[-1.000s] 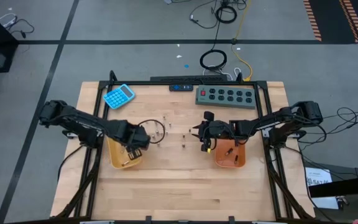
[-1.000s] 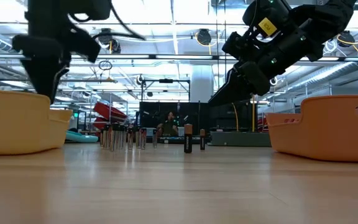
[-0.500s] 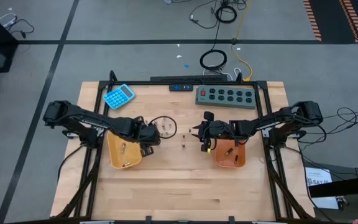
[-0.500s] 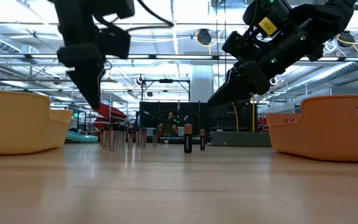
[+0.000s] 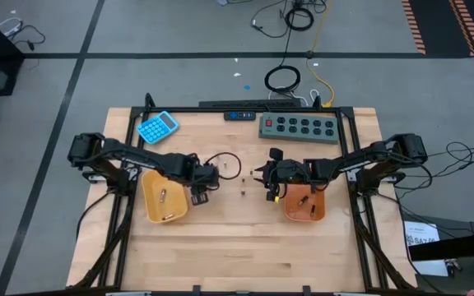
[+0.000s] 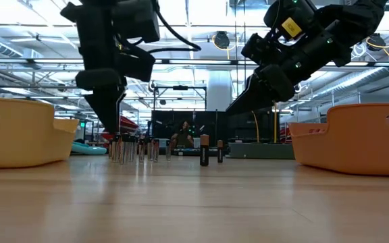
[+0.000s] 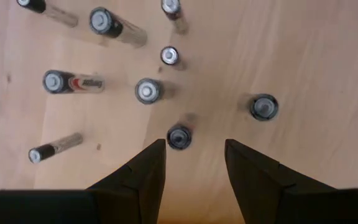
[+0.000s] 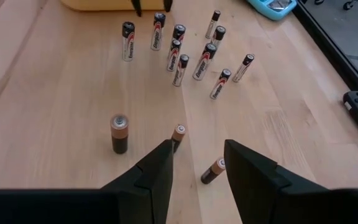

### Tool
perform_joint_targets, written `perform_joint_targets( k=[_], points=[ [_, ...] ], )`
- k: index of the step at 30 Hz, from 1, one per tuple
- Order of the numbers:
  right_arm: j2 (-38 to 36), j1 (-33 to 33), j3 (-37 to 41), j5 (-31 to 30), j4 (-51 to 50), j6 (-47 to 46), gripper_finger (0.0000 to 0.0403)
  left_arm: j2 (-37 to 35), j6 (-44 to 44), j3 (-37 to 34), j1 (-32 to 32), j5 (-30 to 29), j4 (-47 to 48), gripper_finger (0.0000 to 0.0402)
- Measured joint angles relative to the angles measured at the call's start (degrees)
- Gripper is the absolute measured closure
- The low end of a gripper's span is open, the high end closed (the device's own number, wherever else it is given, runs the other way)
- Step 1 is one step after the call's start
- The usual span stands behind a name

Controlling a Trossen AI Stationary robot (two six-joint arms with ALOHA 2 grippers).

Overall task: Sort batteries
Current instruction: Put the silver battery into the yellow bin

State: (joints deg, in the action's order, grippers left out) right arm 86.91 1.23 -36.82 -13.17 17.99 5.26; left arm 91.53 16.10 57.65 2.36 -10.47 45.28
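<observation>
Several small batteries (image 7: 146,91) stand upright on the wooden table, between a yellow tray (image 5: 151,210) on the left and an orange tray (image 5: 290,215) on the right. My left gripper (image 7: 194,146) is open and points down over the cluster (image 5: 219,168). One cell (image 7: 179,137) stands just beyond its fingertips, untouched. My right gripper (image 8: 197,146) is open and empty, raised beside the orange tray. Three copper-topped cells (image 8: 120,133) stand apart in front of it. Each tray holds a few cells.
A blue calculator (image 5: 157,126), a grey power strip (image 5: 297,127) and a dark remote (image 5: 241,115) lie near the table's far edge. A cable loop (image 5: 225,162) from the left arm hangs over the battery cluster. Bare wood lies toward the near edge.
My left gripper has gone from above the yellow tray toward the table's right edge and a little down. It now stands over the cluster of upright batteries. The batteries have stayed in place.
</observation>
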Motion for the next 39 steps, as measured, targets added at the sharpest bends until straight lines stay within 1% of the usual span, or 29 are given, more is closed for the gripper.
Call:
perform_joint_targets(
  k=[10,18,26,29,36,39],
  points=[
    [0.00,0.00,0.00,-0.02,-0.25,0.15,0.0268,0.50,-0.48,0.00,-2.46,2.07,-1.77,0.0226],
    [0.00,0.00,0.00,-0.02,-0.27,0.15,0.0268,3.36,-0.60,0.00,-2.50,2.03,-2.74,0.0226],
    [0.00,0.00,0.00,-0.02,-0.32,0.15,0.0268,3.52,-1.46,0.00,-3.09,1.97,-3.24,0.0230],
    [0.00,0.00,0.00,-0.04,-0.32,0.15,0.0268,3.52,-1.46,0.00,-3.24,2.37,-3.28,0.0247],
    [0.00,0.00,0.00,-0.04,-0.27,0.14,0.0268,3.52,-1.47,0.00,-3.14,3.96,-3.24,0.0317],
    [0.00,0.00,0.00,-0.04,-0.27,0.13,0.0268,3.52,-1.46,0.00,-3.14,4.08,-3.12,0.0337]
  ],
)
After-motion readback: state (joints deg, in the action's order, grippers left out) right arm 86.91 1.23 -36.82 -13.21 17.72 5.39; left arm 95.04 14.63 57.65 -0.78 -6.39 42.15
